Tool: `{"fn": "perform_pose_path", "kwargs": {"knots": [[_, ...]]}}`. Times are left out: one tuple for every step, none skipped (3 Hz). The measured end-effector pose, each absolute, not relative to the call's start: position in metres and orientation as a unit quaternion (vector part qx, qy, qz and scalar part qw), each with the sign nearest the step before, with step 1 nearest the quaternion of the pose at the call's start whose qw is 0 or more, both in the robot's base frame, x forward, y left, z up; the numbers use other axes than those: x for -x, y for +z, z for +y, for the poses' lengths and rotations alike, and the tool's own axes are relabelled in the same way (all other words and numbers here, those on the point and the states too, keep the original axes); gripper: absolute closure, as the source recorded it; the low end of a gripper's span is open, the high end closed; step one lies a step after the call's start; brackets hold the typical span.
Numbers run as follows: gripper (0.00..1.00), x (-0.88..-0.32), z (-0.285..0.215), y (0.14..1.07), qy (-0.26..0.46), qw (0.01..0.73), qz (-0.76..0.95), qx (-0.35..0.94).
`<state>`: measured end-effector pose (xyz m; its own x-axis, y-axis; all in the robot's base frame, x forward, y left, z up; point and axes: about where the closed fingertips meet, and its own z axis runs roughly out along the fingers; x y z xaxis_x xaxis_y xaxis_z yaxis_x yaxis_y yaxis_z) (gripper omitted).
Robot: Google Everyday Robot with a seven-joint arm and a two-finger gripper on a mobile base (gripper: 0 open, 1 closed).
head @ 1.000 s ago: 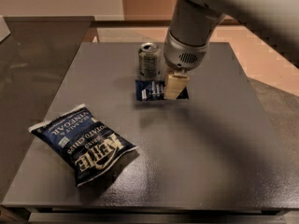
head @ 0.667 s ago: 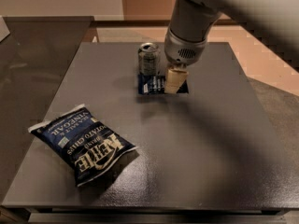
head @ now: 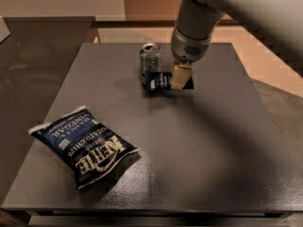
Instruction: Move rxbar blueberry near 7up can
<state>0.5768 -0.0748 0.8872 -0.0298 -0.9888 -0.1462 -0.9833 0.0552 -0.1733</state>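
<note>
The rxbar blueberry (head: 159, 81), a small flat dark navy wrapper with white text, is just above the dark table (head: 208, 141) right in front of the 7up can (head: 150, 58), its left end touching or nearly touching the can. The can stands upright, silver-grey with a pull-tab top. My gripper (head: 180, 77) hangs from the grey arm at the upper right and is down over the bar's right end, with a pale fingertip (head: 179, 76) resting on or just above it.
A large navy-and-white Kettle chip bag (head: 84, 143) lies at the table's front left. A dark counter (head: 33, 60) adjoins the table on the left. The table's right edge borders a brown floor.
The gripper and the bar have moved a little toward the back of the table, by the can; the arm has shifted only slightly.
</note>
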Motion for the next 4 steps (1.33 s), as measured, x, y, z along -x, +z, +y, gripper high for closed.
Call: {"fn": "perform_pose_path", "kwargs": {"knots": [[0.36, -0.581, -0.079, 0.878, -0.007, 0.108, 0.717, 0.689], [0.14, -0.580, -0.081, 0.867, -0.002, 0.101, 0.714, 0.692], [0.00, -0.581, -0.080, 0.867, -0.003, 0.102, 0.714, 0.693], [0.00, -0.581, -0.080, 0.867, -0.003, 0.102, 0.714, 0.693]]}}
